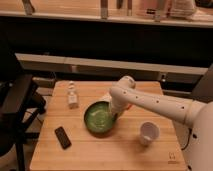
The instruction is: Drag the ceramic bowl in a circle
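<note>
No readable text, labels or numbers anywhere. Small dark mark on the wooden table [100, 150] near its front right corner, can't make it out. Gripper [115, 116] sits at the right rim of the green bowl [99, 119], closed; no markings on either.

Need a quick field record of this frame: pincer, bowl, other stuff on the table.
pincer: shut, at the right rim of the ceramic bowl
ceramic bowl: green, upright, mid-table
white cup: upright, right of the bowl, apart from it
small bottle: standing, back-left of the bowl
dark phone: lying flat, front-left
table: wooden
</note>
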{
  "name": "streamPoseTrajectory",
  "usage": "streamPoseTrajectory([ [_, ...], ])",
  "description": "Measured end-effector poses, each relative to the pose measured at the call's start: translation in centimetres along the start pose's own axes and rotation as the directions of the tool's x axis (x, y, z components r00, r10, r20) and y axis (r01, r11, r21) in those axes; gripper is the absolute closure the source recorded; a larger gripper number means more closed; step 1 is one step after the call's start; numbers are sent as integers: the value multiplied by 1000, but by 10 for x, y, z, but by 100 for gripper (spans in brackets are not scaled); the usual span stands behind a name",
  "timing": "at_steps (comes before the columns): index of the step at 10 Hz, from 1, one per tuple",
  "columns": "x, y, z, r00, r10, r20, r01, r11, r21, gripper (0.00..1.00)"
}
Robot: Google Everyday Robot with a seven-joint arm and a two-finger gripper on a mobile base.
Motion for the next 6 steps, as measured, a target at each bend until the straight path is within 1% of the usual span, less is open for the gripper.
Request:
streamPoseTrajectory([
  [1, -3, 10, -2, 1000, 6, 2, -6, 1000, 8, 100],
  [2, -6, 15, -4, 1000, 8, 3, -8, 1000, 12, 100],
  [3, -10, 15, -6, 1000, 0, 2, 0, 1000, 11, 100],
  [5, -29, 7, -12, 999, -36, 4, 36, 999, 6, 100],
  [6, -34, 4, -13, 999, -44, 5, 44, 999, 4, 100],
])
